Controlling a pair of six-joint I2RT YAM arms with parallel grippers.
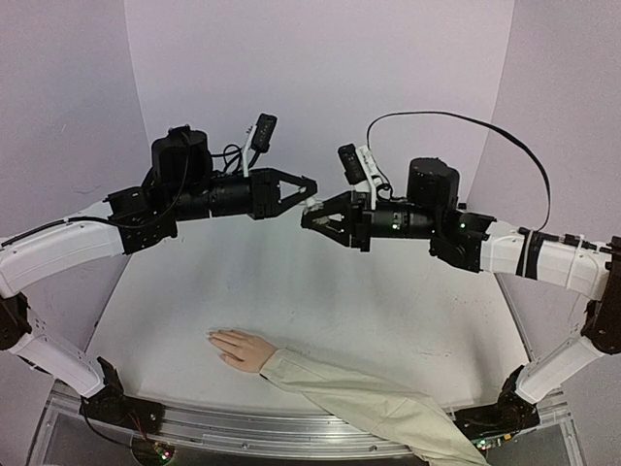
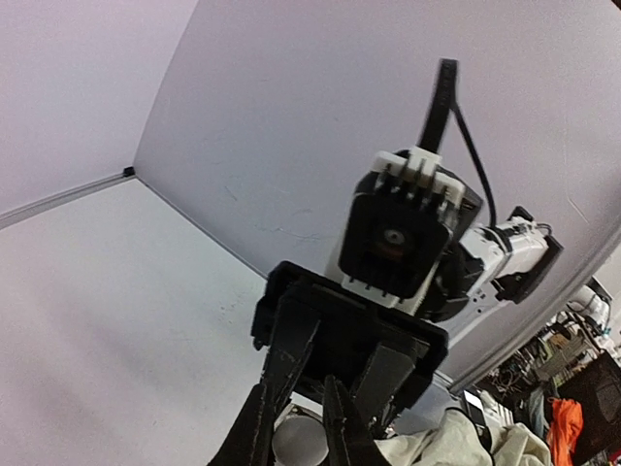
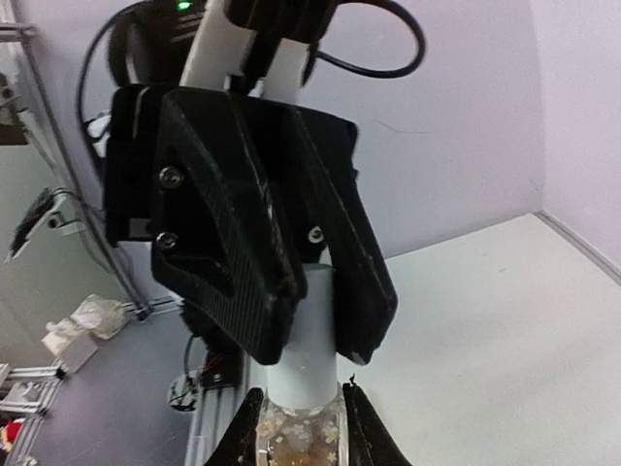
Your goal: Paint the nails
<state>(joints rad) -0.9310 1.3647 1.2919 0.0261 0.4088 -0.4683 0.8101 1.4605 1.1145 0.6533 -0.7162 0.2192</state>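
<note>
Left end effector [image 1: 312,188], right end effector [image 1: 309,216] pinching capped bottle [image 3: 300,381]; mannequin hand [image 1: 241,347] below

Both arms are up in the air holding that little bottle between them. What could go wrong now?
1. The bottle, pinched in the right pincer while the left pincer grips its cap, hangs high above the table; a slip would probably drop it.
2. Once it is open, polish could spill towards the hand or sleeve lying below.

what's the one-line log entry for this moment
left gripper: shut on white cap | right gripper: shut on small clear bottle | pale mannequin hand in beige sleeve: lying below, untouched
</note>
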